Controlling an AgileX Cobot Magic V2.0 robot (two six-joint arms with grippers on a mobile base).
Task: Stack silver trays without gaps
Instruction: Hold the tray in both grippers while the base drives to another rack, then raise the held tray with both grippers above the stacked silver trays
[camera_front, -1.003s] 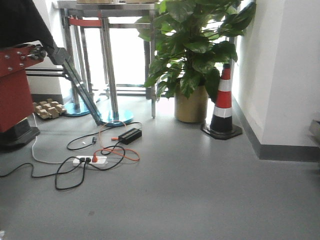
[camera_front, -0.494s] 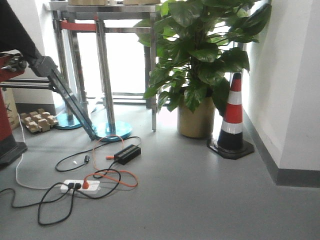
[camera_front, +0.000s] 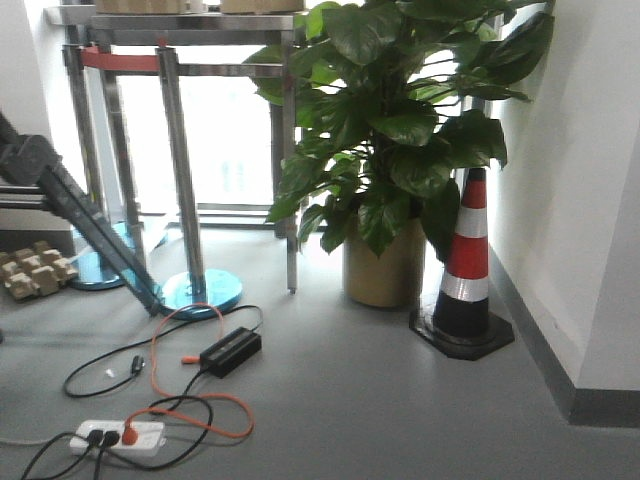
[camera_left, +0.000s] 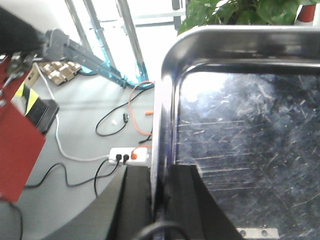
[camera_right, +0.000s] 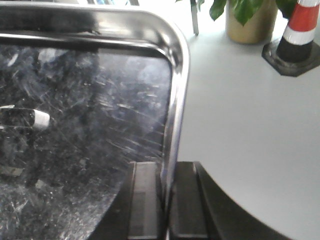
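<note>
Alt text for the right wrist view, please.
The right pincer clamps the rim of a shiny, scratched stainless-steel tray with a rounded corner. Beyond it are grey floor, a gold plant pot and a red-and-white traffic cone.

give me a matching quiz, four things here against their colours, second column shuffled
Things:
1 tray
2 cone
3 pot
4 power strip

Colours:
a red and white stripes
b plain white
c shiny silver
d dull gold

Pairs: 1-c, 2-a, 3-d, 4-b
</note>
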